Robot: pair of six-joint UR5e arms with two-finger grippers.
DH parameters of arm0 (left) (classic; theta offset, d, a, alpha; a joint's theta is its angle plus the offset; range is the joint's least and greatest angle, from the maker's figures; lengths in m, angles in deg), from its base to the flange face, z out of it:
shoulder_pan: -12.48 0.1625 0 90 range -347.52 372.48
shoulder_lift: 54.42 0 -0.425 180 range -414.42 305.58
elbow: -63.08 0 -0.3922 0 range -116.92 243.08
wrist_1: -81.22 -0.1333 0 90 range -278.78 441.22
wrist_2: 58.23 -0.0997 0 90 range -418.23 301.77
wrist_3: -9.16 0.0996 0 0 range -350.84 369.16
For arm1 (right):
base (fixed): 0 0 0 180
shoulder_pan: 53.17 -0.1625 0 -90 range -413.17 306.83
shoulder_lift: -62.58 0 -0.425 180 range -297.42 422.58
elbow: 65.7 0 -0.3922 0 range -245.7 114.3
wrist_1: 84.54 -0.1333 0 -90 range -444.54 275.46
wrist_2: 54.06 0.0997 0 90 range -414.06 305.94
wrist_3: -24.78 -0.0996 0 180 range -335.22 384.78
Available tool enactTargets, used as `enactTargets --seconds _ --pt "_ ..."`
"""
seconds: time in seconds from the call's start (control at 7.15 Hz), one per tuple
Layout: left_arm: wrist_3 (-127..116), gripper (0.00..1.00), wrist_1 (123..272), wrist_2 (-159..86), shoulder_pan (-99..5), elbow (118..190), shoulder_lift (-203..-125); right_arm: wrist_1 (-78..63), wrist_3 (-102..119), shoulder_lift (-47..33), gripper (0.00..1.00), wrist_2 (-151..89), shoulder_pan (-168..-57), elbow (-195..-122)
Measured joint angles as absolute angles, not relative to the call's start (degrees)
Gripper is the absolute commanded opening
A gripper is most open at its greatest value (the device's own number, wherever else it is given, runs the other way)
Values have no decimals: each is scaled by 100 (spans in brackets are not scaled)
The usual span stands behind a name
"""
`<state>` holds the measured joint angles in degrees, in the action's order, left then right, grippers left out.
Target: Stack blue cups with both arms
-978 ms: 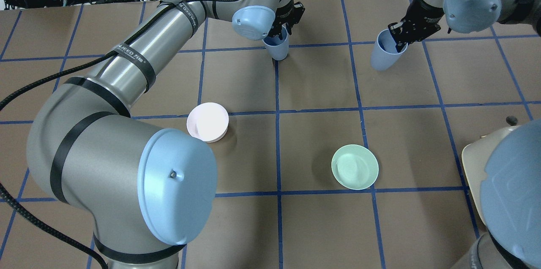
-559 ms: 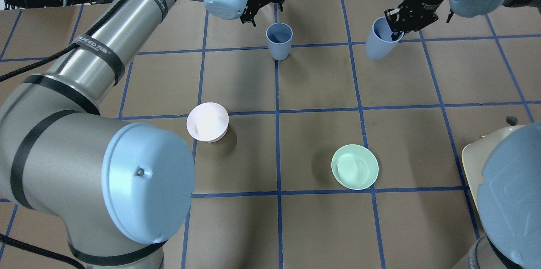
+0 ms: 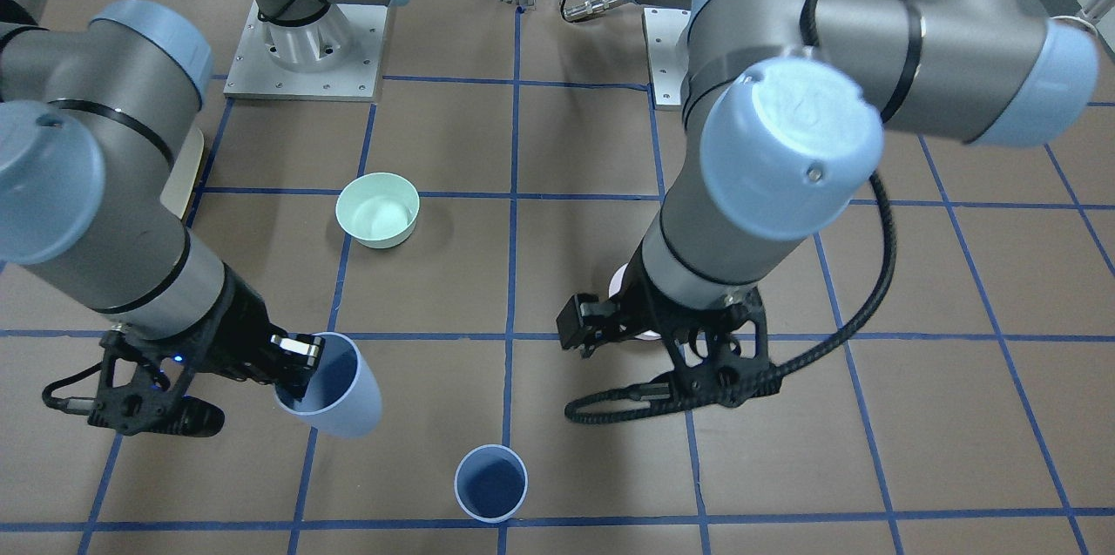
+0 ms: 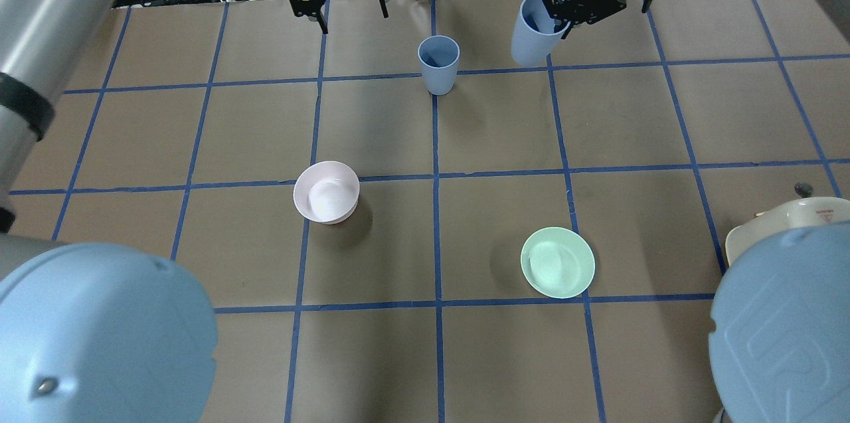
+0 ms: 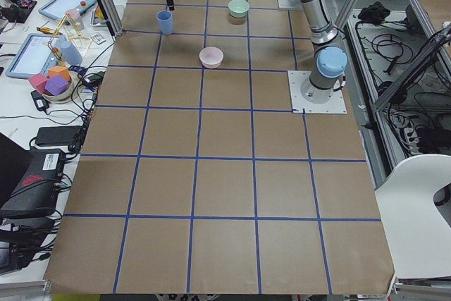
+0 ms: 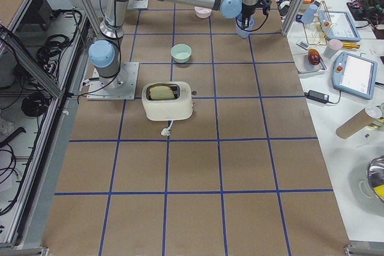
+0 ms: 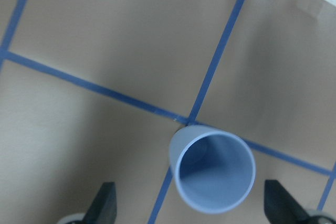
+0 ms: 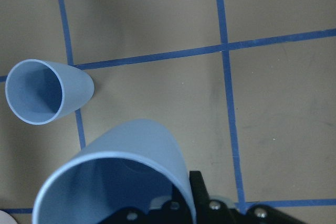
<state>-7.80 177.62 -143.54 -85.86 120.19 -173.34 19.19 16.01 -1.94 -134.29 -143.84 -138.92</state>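
Right gripper [image 4: 556,14] clamps lifted cup [image 4: 529,38] by rim
From standing cup [image 4: 438,64]: lifted cup tilted, to its right; left gripper [image 4: 346,8] wide open, empty, to its left

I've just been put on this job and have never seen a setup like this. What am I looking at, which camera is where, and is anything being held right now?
These are two jointed robot arms at a brown table marked with blue tape. One picture looks down from behind the robot. One faces it from across the table, so the sides are swapped. Two look along the table from its ends, and one camera sits on each wrist.

The right gripper is shut on the rim of the held cup, which is blue and tilted. The left gripper is open and empty. Its wrist camera looks down on the standing cup, also blue, upright on the table.

Also on the table are a pink bowl, a green bowl and a toaster.
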Motion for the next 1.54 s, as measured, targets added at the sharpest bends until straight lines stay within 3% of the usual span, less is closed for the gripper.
enactTargets --seconds 0.56,1.12,1.54 --pt "-151 100 18784 -14600 -8408 12852 -15845 1905 122 569 0 -13453 -15222 -12962" --pt "306 100 17500 -14753 -8180 14357 -15101 1905 -163 1008 0 -13422 -15370 -12586" --pt "500 100 16686 -14947 -8131 14546 -15041 1944 -167 1114 0 -13445 -15380 -12563"
